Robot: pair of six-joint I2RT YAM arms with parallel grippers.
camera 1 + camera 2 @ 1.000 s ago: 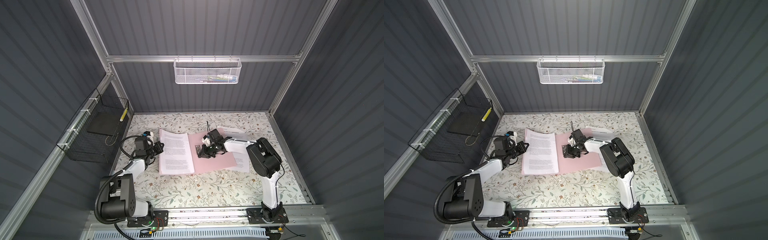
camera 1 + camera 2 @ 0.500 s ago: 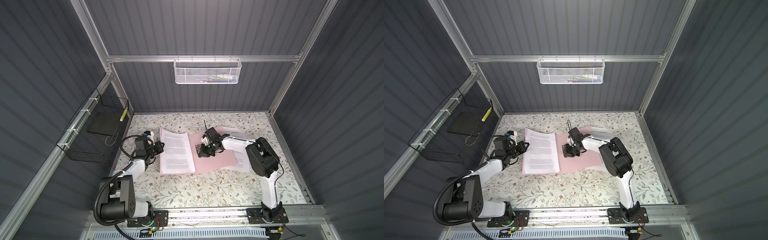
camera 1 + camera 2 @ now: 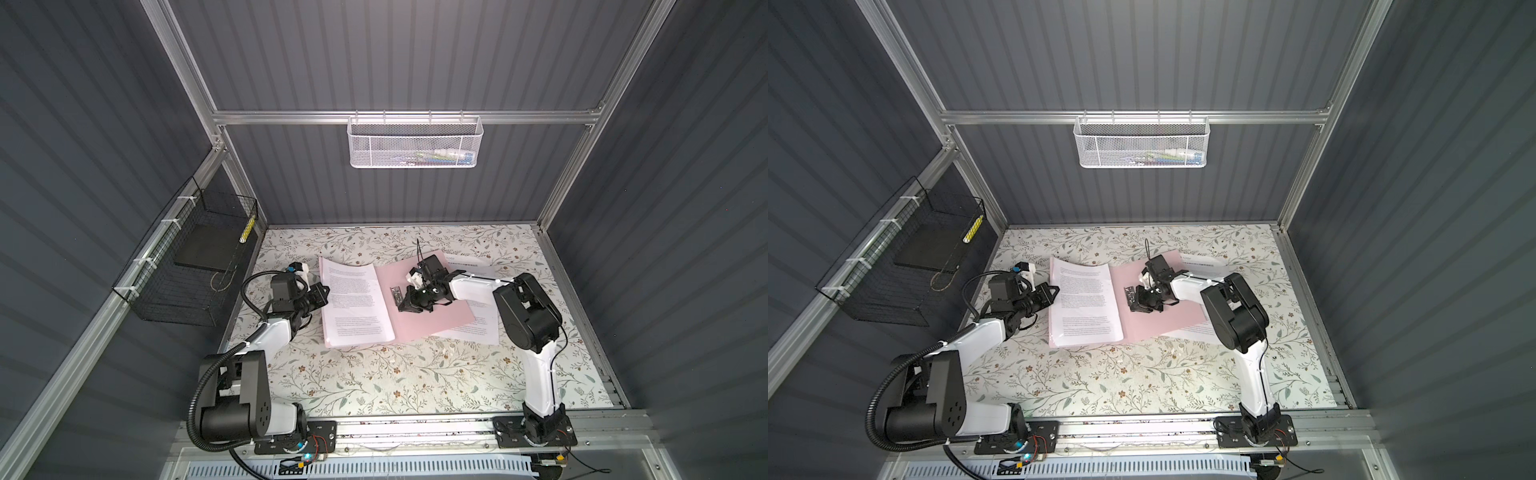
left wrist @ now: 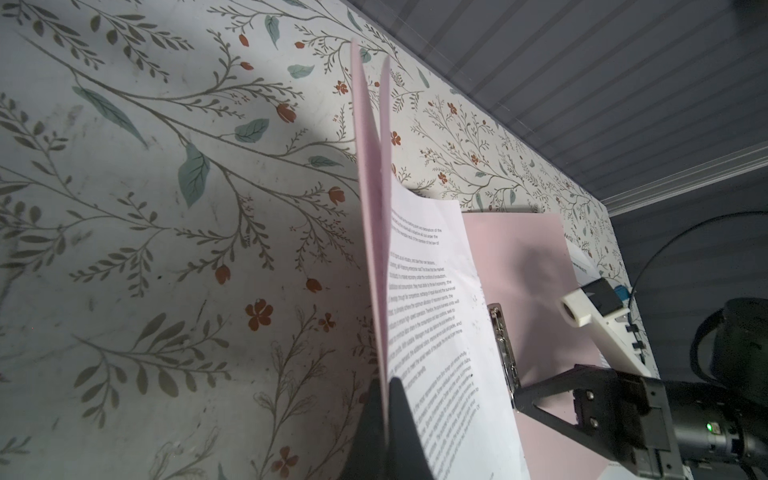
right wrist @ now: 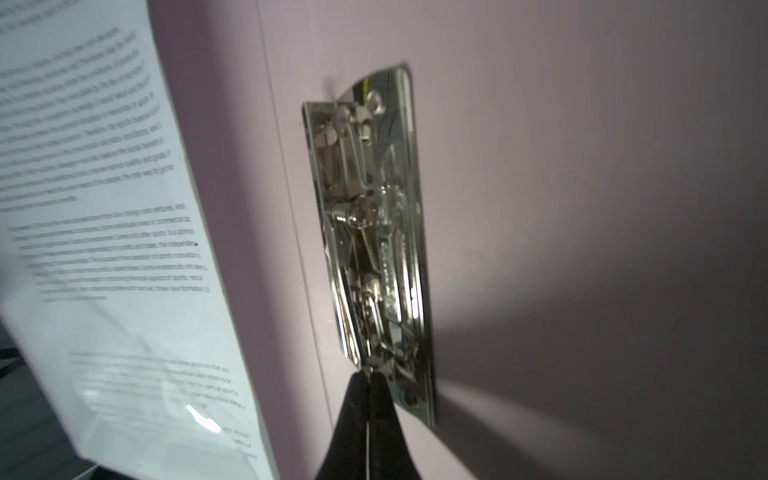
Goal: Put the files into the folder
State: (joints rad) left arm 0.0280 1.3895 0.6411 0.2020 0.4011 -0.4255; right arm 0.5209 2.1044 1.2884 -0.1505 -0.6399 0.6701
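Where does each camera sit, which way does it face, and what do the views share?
Both top views: high above the arm bases, looking down at the table; both arms whole.
Left wrist: low over the table, looking along the left gripper, jaws shut on the folder edge; right gripper beyond.
Right wrist: close over the folder, facing its clip; right gripper shut at the clip's end.
Shared: all views show the folder and the files.

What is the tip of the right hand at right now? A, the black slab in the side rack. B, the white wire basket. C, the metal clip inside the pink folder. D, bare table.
C: in the right wrist view the shut right hand meets the end of the metal clip on the pink folder.
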